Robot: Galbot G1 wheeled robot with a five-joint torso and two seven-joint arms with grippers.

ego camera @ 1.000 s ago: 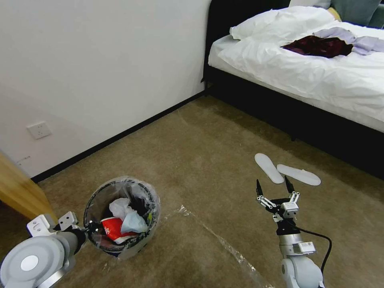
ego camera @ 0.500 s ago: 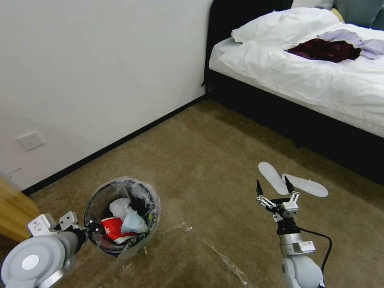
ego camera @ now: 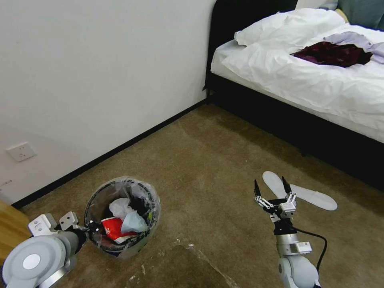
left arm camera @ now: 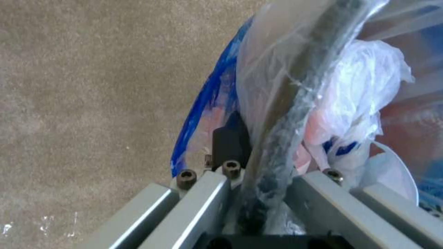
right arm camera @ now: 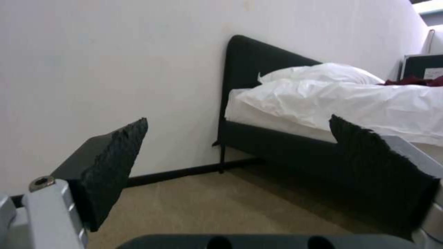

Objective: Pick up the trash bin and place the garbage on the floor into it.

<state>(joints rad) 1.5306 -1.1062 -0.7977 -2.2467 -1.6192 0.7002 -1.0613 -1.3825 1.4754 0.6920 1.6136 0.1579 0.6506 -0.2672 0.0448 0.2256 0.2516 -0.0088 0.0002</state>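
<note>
The trash bin point(ego camera: 153, 202), round with a crinkly clear liner, hangs at my lower left over the carpet floor point(ego camera: 208, 160). My left gripper point(ego camera: 89, 229) is shut on its near rim. In the left wrist view the dark rim point(left arm camera: 286, 114) and liner run between the fingers of the left gripper point(left arm camera: 258, 180). Garbage lies inside the bin: a red-and-white cup point(ego camera: 113, 231) and crumpled white plastic point(ego camera: 120, 208). My right gripper point(ego camera: 270, 187) points up at the lower right, open and empty, and the right gripper point(right arm camera: 240, 152) faces the bed in its own wrist view.
A black-framed bed point(ego camera: 280, 116) with white bedding stands at the right, with white slippers point(ego camera: 316, 197) on the carpet before it. The white wall point(ego camera: 100, 80) with a socket point(ego camera: 21, 151) runs along the left. Clear tape point(ego camera: 188, 248) crosses the carpet near me. A wooden corner point(ego camera: 10, 228) sits far left.
The whole view has swung, so the camera moved: the bed and slippers shifted right and down, the wooden corner slid left. The bin and both grippers keep their places in the picture.
</note>
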